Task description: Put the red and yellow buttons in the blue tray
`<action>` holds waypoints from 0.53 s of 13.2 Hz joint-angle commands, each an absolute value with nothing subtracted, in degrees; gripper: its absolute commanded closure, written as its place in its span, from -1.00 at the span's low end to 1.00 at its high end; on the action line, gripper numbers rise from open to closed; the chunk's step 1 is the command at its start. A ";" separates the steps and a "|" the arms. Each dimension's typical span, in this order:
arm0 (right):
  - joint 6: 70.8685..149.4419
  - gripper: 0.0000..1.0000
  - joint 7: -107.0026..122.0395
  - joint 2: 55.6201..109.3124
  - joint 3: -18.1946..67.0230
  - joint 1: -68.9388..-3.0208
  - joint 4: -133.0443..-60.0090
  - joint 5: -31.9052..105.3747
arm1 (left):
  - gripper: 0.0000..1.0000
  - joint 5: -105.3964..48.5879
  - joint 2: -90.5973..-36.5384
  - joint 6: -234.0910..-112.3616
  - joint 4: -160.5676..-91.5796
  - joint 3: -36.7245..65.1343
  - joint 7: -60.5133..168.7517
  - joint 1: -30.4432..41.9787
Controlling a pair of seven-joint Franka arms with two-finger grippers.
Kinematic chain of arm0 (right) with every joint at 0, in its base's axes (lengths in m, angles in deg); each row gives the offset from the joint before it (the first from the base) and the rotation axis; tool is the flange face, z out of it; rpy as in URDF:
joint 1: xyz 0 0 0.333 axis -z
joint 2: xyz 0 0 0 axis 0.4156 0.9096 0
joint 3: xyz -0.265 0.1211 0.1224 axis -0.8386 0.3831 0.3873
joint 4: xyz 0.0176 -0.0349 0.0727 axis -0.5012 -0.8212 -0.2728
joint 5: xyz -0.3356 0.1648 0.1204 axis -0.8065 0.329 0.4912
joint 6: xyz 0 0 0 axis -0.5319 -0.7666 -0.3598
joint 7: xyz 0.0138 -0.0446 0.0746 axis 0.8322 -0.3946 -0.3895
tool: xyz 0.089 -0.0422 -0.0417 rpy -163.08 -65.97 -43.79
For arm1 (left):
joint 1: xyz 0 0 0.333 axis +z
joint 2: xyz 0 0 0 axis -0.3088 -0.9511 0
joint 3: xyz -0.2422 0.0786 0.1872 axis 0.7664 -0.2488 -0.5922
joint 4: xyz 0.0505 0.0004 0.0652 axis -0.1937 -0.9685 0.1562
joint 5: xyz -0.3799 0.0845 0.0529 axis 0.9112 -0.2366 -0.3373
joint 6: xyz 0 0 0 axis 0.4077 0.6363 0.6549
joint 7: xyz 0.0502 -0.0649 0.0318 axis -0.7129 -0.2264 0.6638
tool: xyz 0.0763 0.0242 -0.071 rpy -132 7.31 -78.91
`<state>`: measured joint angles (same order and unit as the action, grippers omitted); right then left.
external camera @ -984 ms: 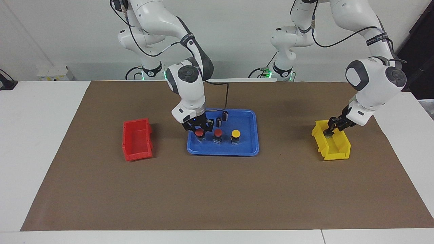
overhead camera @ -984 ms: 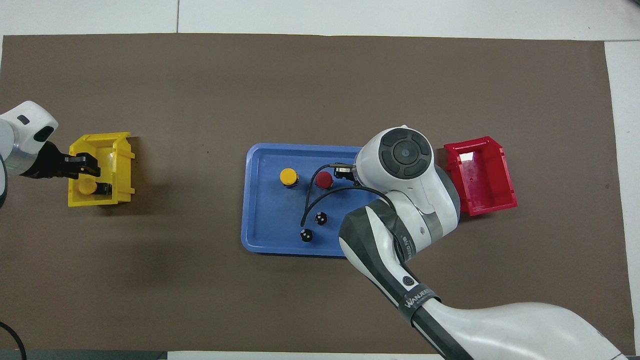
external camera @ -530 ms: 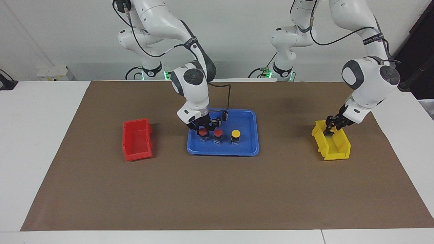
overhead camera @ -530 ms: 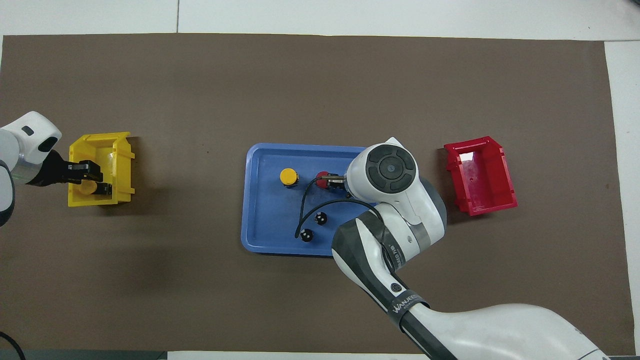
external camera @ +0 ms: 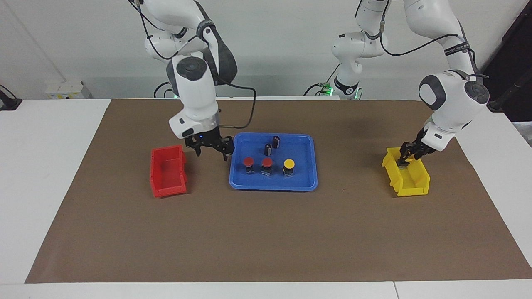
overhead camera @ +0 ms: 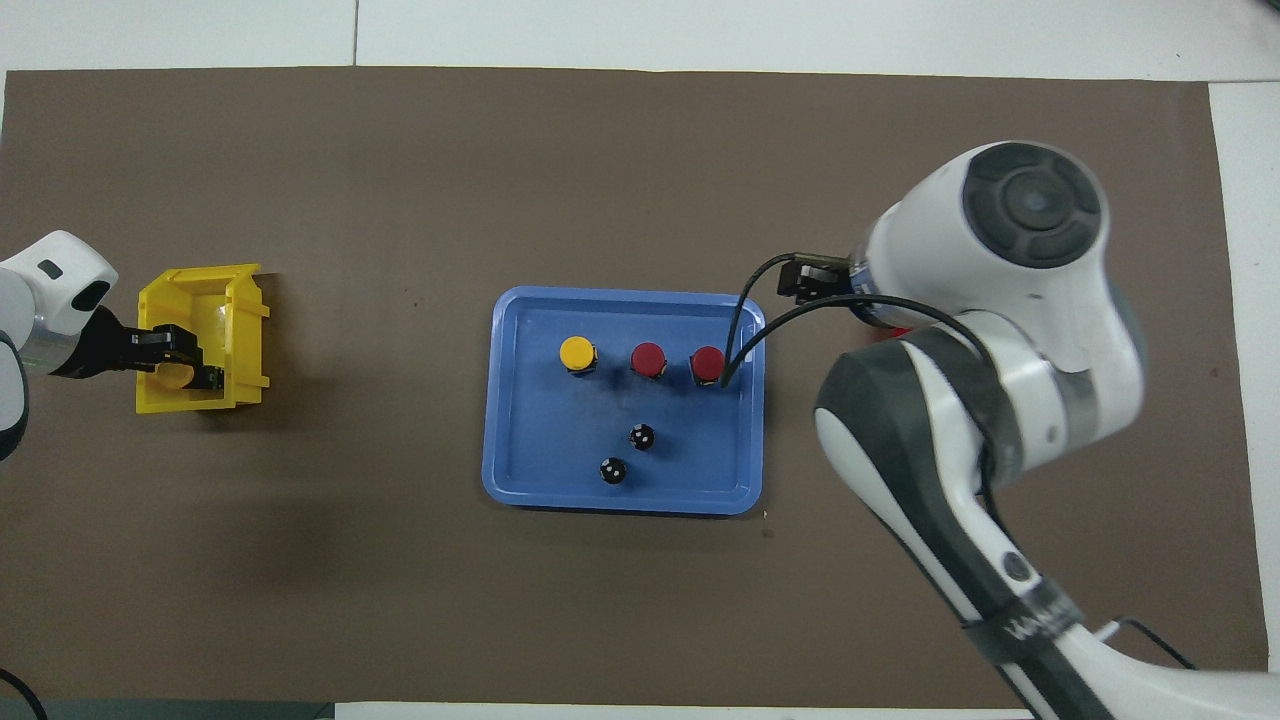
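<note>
The surface (external camera: 266,232) carries a brown mat, and on it the blue tray (external camera: 309,174) lies flat with its long axis running from one arm's end toward the other. In it stand three buttons in a row along that axis, caps up: two red buttons (external camera: 248,161) (external camera: 267,162) and a yellow button (external camera: 288,163). Two dark cylinders (external camera: 276,141) stand upright in the tray too, nearer the robots than the row.

The right pincer (external camera: 211,146) hangs over the mat between the red bin (external camera: 167,171) and the tray, its fingers spread wide and holding nothing. A second ago it was clamped on the outer red button inside the tray – now that button stands free in the tray, well away from the pincer, and the arm has lifted and swung toward the red bin, whose inside shows nothing in the facing view.

The left pincer (overhead camera: 175,352) reaches into the yellow bin (overhead camera: 245,330) at the left arm's end, well apart from the tray. The fourth button (overhead camera: 178,374), yellow-capped, sits between its fingers – they are about half open, and a firm grip cannot be told. That arm has barely shifted since.
</note>
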<state>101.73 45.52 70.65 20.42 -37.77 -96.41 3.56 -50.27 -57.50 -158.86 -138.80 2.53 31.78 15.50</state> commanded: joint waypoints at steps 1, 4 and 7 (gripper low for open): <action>92.53 -1.00 36.82 63.71 20.99 -32.22 -95.88 4.04 | -0.17 -51.61 -55.35 -161.40 -142.20 3.00 31.38 16.23; 80.29 -1.00 29.51 64.39 20.82 -27.56 -86.40 4.04 | -0.17 -51.61 -55.35 -162.19 -142.73 3.00 31.29 16.57; 81.06 -1.00 26.95 65.01 20.99 -24.64 -85.85 3.86 | 0.40 -52.22 -55.88 -164.13 -143.17 3.00 31.56 16.84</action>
<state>81.80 28.63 62.53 20.26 -26.08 -88.06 3.58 -50.48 -57.39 -161.62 -140.74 2.52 31.78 15.96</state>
